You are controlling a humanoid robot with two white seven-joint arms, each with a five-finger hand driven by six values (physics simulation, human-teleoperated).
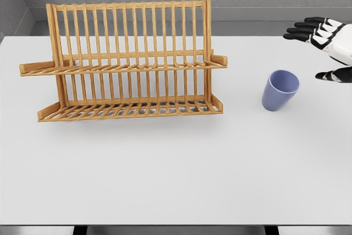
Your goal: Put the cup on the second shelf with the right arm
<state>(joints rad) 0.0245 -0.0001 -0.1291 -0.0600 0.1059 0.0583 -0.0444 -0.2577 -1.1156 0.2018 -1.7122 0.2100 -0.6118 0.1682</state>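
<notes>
We see our right hand at the right edge of the head view, above the table and a little beyond the cup. Its fingers are spread and the thumb stands apart below them, so the hand is released and holds nothing. We judge that it is shaped this way to prepare a side grasp: the gap between fingers and thumb faces toward the cup, which is near but not touching. Our left arm does not show in the view.

The cup is blue and stands on the table, to the right of the wooden rack and well apart from it. It rests on its narrow base with the open mouth up. Its long axis is close to vertical, and the mouth appears tipped a little toward the right and toward the hand; this may be only the effect of the camera angle. An upright cup is convenient for a grasp around its wall.

The rack stands with two slatted shelves, an upper one and a lower one, both running left to right. Both appear free of objects. The task is not yet begun in substance, because the cup is not lifted. We think the next move needs the hand to come lower and closer around the cup's wall.
</notes>
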